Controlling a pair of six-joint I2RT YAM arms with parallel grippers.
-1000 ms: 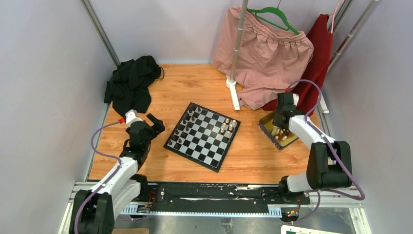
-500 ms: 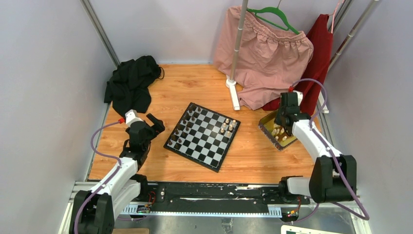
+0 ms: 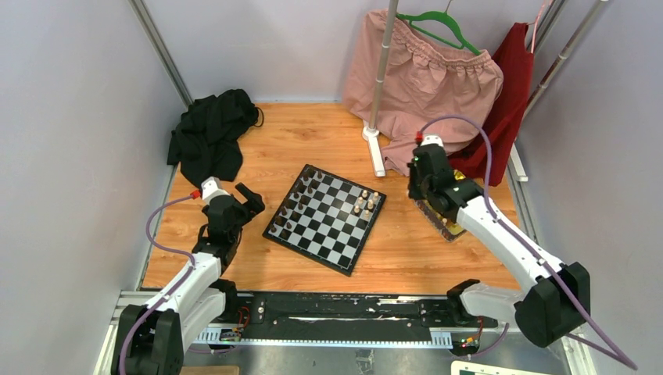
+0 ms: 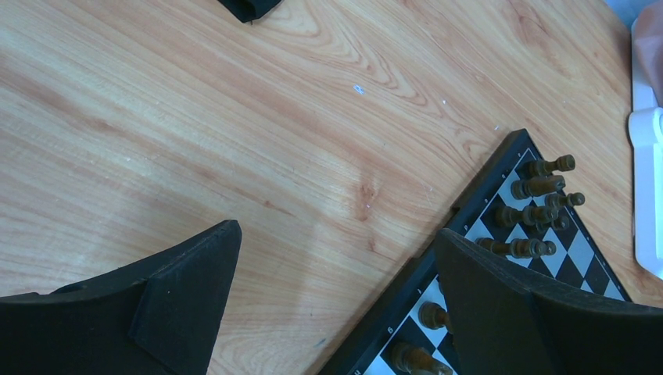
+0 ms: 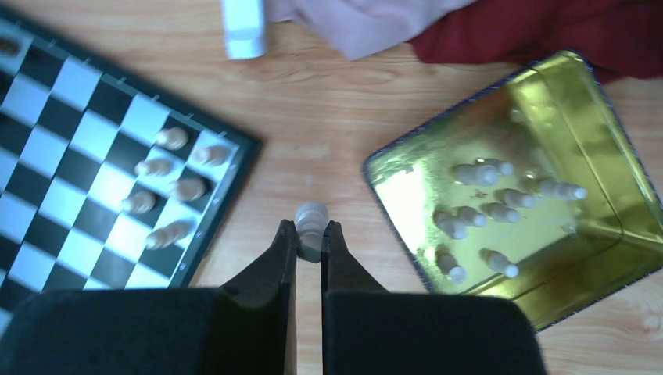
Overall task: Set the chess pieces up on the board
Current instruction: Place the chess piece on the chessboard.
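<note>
**Task items, location.** The square black-and-white chequered chessboard with dark border [image 3: 324,220] lies flat near the middle of the pale wooden bench [image 3: 395,254]. Dark brown chessmen [image 3: 300,200] stand along its left side. A few pale cream chessmen [image 5: 168,187] stand by its right edge. More cream chessmen [image 5: 478,205] lie on their sides in the shiny yellow-gold rectangular metal tray [image 5: 575,105], just right of the board.

**Pincers.** The right pincer [image 5: 310,234] is all but closed on a single cream chessman [image 5: 311,215]. The rounded head shows just past the fingertips, over bare bench between board and tray. The left pincer [image 4: 336,234] stands wide open and empty beside the board's left corner.

**Handling, judged.** The chessmen appear light, rigid and smooth-turned. They are probably slippery, and those on their sides may roll. A hold across the narrow body below the head, as in the present grip, seems soundest. Little force should be needed. The narrow base suggests the piece topples easily if released at a tilt, and neighbouring pieces stand close together.

**Markings.** No brand or label is visible. Small marks on the board's border are too small to read.
</note>
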